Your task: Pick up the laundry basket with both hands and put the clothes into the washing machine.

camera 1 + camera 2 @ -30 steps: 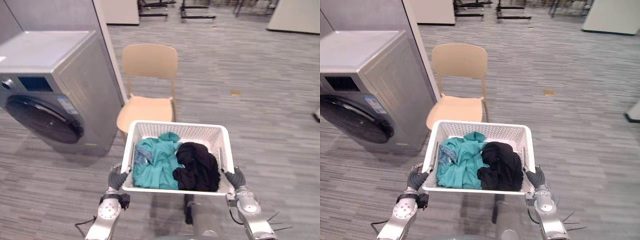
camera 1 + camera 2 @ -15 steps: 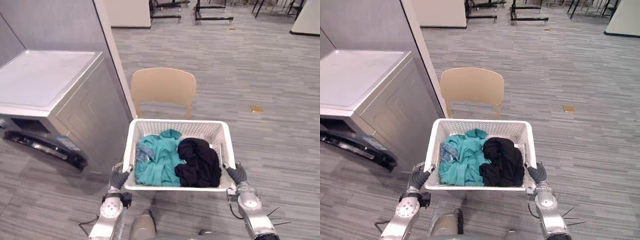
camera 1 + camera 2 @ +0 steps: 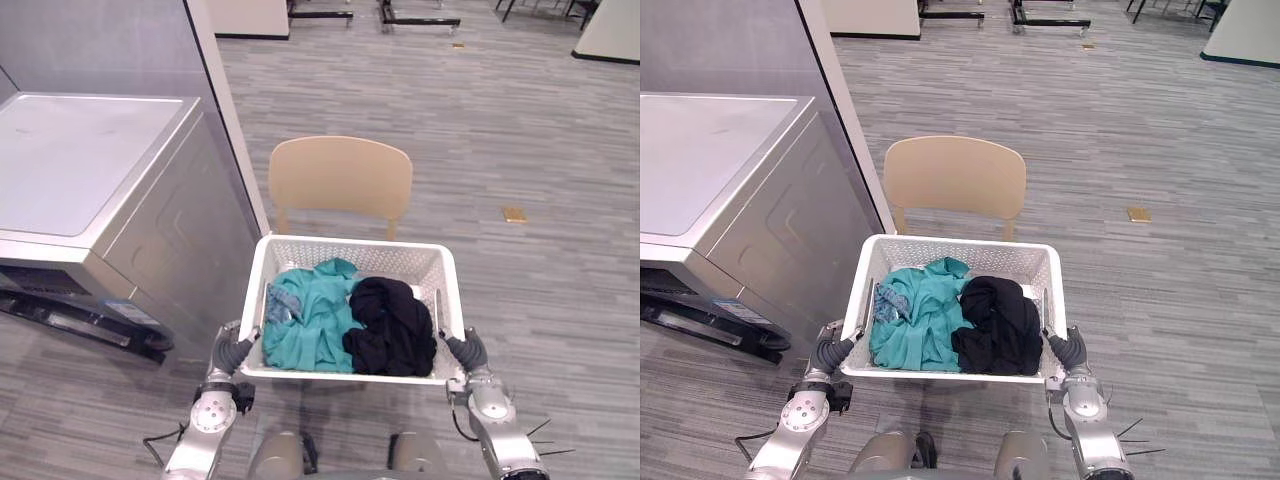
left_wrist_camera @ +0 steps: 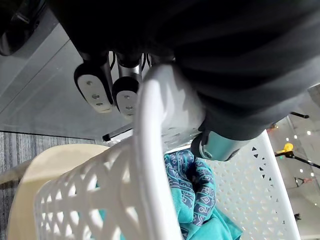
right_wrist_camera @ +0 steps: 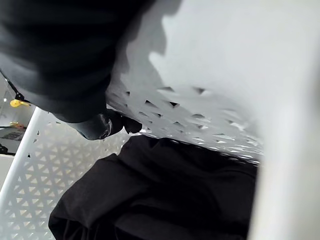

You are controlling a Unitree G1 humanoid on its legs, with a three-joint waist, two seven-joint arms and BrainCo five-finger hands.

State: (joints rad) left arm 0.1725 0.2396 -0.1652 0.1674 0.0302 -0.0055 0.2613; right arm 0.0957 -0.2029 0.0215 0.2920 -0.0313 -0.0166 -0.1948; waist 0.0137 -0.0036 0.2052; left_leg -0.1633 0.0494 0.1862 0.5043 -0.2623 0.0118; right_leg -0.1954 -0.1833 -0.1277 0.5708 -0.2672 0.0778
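While left hand (image 3: 232, 352) and right hand (image 3: 466, 352) fingers clamp one basket (image 3: 350, 256), two garments (image 3: 345, 335) lie inside.

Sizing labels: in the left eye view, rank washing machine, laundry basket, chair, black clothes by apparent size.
1. Silver-grey washing machine
2. White lattice laundry basket
3. Beige chair and black clothes: alike, chair partly hidden.

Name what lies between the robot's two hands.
The white laundry basket, its side rims gripped by the left hand and right hand, with teal clothes beside black clothes inside; seen in the left eye view.
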